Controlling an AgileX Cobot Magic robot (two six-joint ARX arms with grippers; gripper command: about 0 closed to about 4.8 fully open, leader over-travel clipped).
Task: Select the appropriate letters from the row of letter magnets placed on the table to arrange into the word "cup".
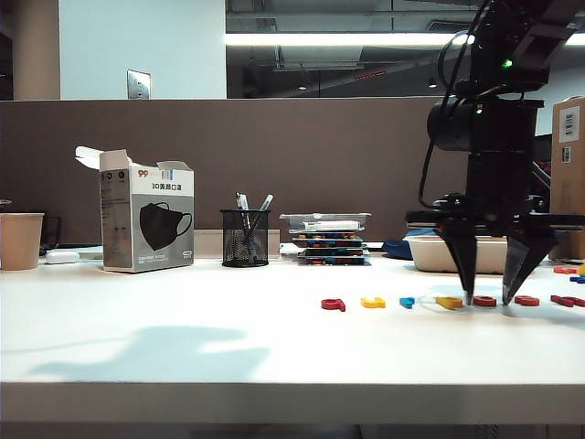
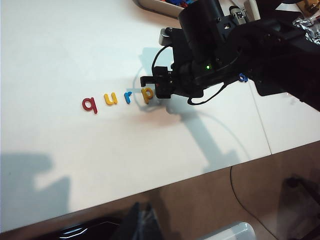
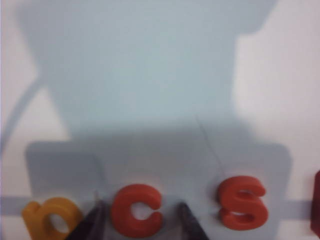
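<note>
The letter magnets lie in a row on the white table (image 1: 183, 347): dark red q (image 1: 334, 304), yellow u (image 1: 373, 302), blue r (image 1: 407, 302), yellow p (image 1: 449, 301), orange-red c (image 1: 484, 301), then a red s (image 1: 526, 300). My right gripper (image 1: 487, 294) points down at the tabletop, open, one finger (image 3: 95, 218) on each side of the c (image 3: 136, 210) with small gaps showing. The p (image 3: 52, 217) and s (image 3: 241, 202) flank it. My left gripper (image 2: 142, 220) hangs off the table's front edge, its fingers together. From there q (image 2: 90, 104), u (image 2: 110, 98), r (image 2: 128, 96) and p (image 2: 147, 94) show.
More letters (image 1: 565, 300) continue to the right of the s. Along the back stand a paper cup (image 1: 20, 240), a mask box (image 1: 146, 219), a mesh pen holder (image 1: 245, 238), stacked trays (image 1: 327, 240), a white tub (image 1: 430, 253) and a cardboard box (image 1: 569, 174).
</note>
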